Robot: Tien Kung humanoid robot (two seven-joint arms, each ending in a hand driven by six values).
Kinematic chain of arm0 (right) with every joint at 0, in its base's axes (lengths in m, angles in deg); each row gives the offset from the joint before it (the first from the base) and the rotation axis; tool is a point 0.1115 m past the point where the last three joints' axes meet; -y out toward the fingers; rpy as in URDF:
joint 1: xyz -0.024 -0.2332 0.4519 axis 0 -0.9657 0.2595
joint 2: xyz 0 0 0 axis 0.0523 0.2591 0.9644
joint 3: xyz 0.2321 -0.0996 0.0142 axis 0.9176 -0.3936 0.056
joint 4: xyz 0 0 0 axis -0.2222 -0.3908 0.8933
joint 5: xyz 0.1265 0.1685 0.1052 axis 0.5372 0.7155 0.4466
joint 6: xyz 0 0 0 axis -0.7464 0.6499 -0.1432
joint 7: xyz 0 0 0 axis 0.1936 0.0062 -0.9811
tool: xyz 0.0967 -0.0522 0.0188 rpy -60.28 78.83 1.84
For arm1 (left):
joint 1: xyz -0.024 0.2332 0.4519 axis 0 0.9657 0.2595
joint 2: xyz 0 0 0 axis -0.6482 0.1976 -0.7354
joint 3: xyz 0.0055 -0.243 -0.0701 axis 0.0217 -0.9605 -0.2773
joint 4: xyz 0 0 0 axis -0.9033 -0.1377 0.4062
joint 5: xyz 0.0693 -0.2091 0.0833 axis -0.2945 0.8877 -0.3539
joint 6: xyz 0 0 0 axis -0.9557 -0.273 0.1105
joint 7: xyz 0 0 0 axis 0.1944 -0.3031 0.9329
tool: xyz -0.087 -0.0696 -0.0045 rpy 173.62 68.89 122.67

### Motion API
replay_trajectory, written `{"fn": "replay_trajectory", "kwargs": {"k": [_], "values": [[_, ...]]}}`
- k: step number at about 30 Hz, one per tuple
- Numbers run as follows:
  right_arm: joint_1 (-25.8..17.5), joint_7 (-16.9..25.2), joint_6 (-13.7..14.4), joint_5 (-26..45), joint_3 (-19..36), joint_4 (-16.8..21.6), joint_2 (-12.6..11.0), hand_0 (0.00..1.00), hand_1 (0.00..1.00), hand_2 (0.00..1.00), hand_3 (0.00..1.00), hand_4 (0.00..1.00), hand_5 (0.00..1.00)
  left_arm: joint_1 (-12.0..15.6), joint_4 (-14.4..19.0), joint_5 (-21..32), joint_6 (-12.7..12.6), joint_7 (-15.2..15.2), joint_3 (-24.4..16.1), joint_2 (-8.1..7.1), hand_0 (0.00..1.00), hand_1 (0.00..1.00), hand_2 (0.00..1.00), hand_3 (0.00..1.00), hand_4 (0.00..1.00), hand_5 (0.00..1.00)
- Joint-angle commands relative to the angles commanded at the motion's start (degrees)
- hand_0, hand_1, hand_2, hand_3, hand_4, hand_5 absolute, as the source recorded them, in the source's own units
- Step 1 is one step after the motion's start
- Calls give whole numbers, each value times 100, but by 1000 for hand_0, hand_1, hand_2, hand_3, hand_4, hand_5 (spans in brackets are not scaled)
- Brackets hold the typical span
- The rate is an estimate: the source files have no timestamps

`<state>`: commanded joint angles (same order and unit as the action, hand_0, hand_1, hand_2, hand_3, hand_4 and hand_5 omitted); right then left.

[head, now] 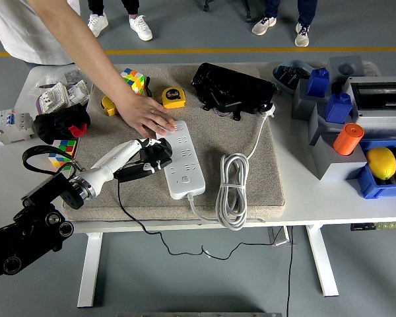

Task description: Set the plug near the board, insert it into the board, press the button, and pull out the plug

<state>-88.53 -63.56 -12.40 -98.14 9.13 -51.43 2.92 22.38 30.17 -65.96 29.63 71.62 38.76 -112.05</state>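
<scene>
A white power strip (pixel 182 161) lies lengthwise on the beige mat (pixel 251 178), its coiled white cord (pixel 231 190) to its right. My left hand (pixel 147 156) is shut on a black plug (pixel 156 156) whose prongs sit at the strip's left edge, near its middle. The plug's thin black cable (pixel 129 212) runs down off the table's front edge. A person's hand (pixel 147 116) reaches in from the top left and presses down on the strip's far end. My right hand is not in view.
A yellow tape measure (pixel 172 97), a Rubik's cube (pixel 134 80) and a black case (pixel 231 87) lie at the mat's back. Blue and grey bins with an orange cylinder (pixel 346 139) and a lemon (pixel 380 161) stand at the right. Breakers and a second cube (pixel 61 150) lie left.
</scene>
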Motion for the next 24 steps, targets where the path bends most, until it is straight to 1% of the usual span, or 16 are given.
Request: {"fn": "replay_trajectory", "kwargs": {"k": [7,24], "values": [[-11,-1,0,1,5,-3,1,700,704,686,580,998,553,-132,9,-45,2,-1,85,44,787,809,805,789,901,998],[-9,7,5,0,28,0,1,700,703,686,581,998,553,-367,16,-123,186,-86,336,108,785,803,798,783,887,998]]}}
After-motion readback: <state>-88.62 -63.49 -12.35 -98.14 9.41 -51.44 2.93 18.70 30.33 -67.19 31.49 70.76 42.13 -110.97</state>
